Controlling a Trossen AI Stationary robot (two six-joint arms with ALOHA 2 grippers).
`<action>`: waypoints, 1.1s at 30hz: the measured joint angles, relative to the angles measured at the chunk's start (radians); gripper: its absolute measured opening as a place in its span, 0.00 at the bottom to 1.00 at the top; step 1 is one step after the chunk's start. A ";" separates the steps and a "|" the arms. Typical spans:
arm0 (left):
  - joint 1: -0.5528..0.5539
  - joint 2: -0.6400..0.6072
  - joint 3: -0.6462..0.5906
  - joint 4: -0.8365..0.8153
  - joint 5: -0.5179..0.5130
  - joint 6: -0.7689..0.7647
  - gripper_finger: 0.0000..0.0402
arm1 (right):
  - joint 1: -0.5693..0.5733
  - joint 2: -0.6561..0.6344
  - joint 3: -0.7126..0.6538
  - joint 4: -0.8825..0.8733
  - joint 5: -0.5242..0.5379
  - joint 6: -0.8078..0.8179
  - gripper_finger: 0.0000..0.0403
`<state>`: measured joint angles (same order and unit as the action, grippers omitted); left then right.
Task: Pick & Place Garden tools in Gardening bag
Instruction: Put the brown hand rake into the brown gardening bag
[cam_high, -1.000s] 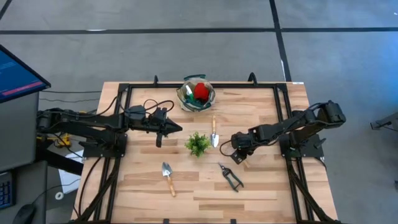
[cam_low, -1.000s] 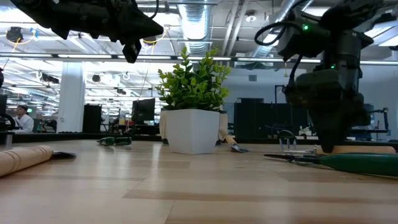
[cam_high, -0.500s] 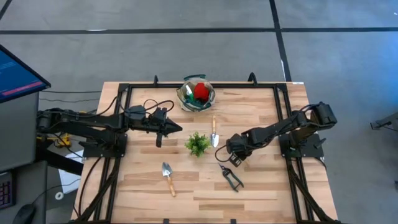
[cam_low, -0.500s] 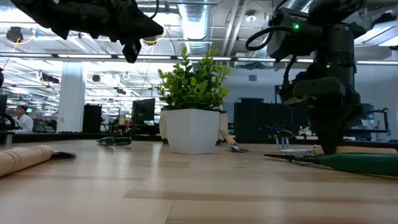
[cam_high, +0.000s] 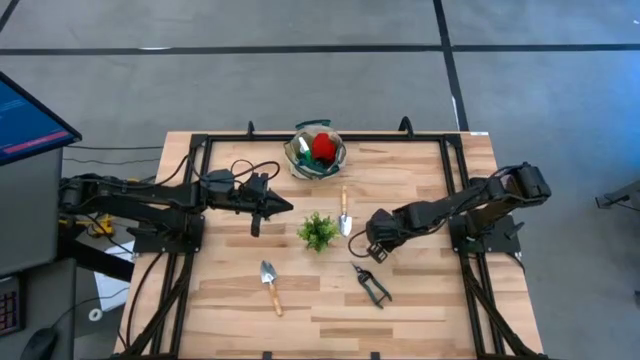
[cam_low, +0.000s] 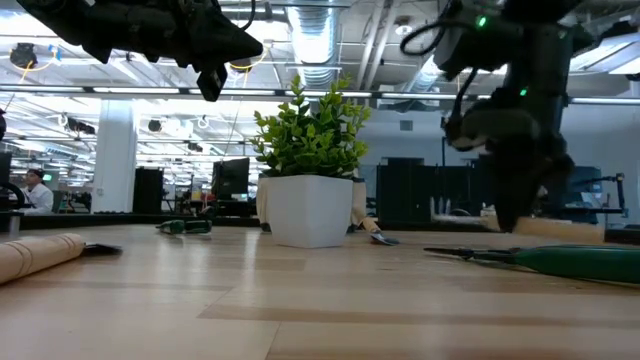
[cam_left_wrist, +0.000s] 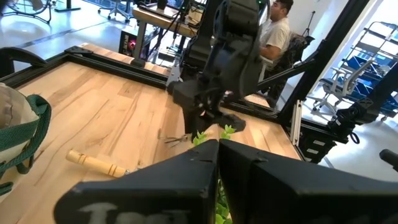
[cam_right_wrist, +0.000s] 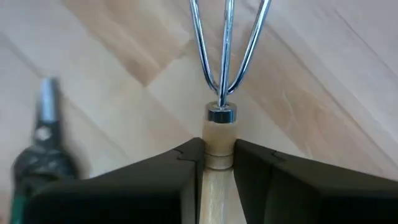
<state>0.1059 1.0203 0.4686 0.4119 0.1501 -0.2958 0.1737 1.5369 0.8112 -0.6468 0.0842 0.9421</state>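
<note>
The right gripper (cam_right_wrist: 217, 163) pinches the rake (cam_right_wrist: 219, 134) at its wooden neck — a short hold, so the tines could swing and snag the gardening bag (cam_high: 316, 152) rim.

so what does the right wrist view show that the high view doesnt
Only the right wrist view: the right end effector shut on the rake at its wooden handle, prongs over the table.
Only the high view: the gardening bag, plant, two trowels and the waiting left end effector.
Both: the pruning shears and wooden table.
</note>
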 joint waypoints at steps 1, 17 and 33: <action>0.000 0.000 0.000 0.000 0.000 0.000 0.00 | -0.002 -0.017 0.000 -0.001 0.010 -0.002 0.13; 0.000 0.000 0.000 0.002 0.000 0.000 0.00 | -0.073 -0.265 0.002 0.228 0.341 -0.170 0.13; 0.000 0.000 0.000 0.009 0.000 0.000 0.00 | -0.383 -0.268 0.002 0.683 0.376 -0.540 0.13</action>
<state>0.1059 1.0203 0.4686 0.4210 0.1505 -0.2958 -0.2095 1.2692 0.8127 0.0362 0.4605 0.4024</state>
